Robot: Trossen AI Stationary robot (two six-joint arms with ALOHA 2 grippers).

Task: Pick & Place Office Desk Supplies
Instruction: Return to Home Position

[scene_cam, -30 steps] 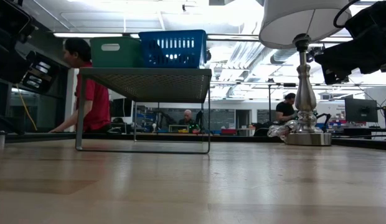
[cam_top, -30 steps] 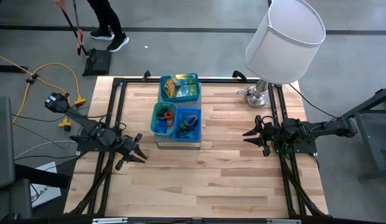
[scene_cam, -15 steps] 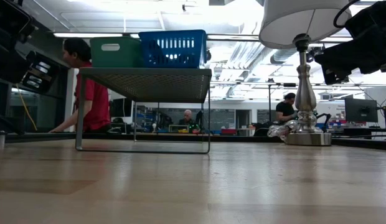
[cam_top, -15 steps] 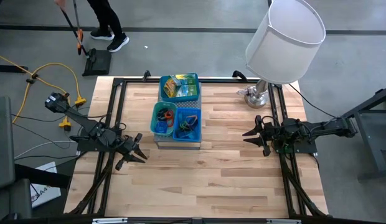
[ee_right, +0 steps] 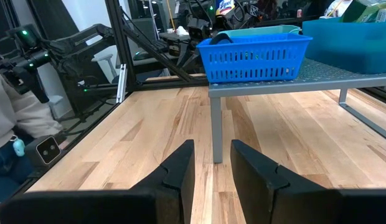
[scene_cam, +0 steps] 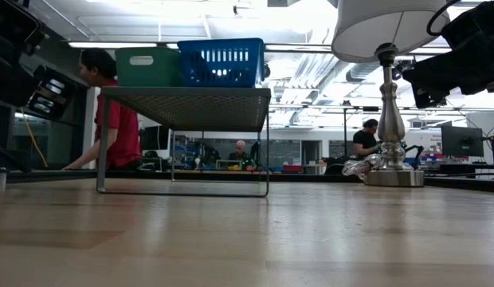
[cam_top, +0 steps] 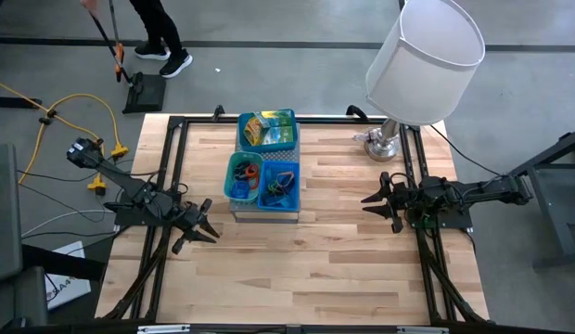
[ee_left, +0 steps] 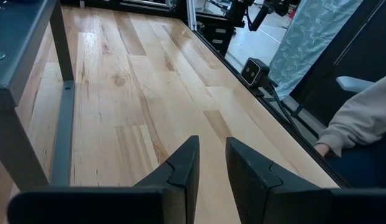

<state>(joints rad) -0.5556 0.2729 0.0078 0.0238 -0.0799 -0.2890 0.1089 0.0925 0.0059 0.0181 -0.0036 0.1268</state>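
Observation:
The office supplies lie in three bins on a grey perforated stand (cam_top: pixel 265 211) at the table's far middle. Yellow-green packets (cam_top: pixel 265 128) fill the far bin, rubber bands (cam_top: pixel 243 174) the near-left teal bin, and coloured loops (cam_top: pixel 280 185) the near-right blue bin (ee_right: pixel 255 55). My left gripper (cam_top: pixel 208 224) hovers open over the table to the left of the stand and a little nearer, and it holds nothing (ee_left: pixel 211 142). My right gripper (cam_top: pixel 371 200) hovers open to the right of the stand, also holding nothing (ee_right: pixel 211 144).
A lamp with a white shade (cam_top: pixel 424 57) stands on its metal base (cam_top: pixel 384 144) at the far right corner, close behind my right arm. Bare wood (cam_top: pixel 297 269) spans the near half of the table. People (scene_cam: pixel 111 112) show in the room beyond.

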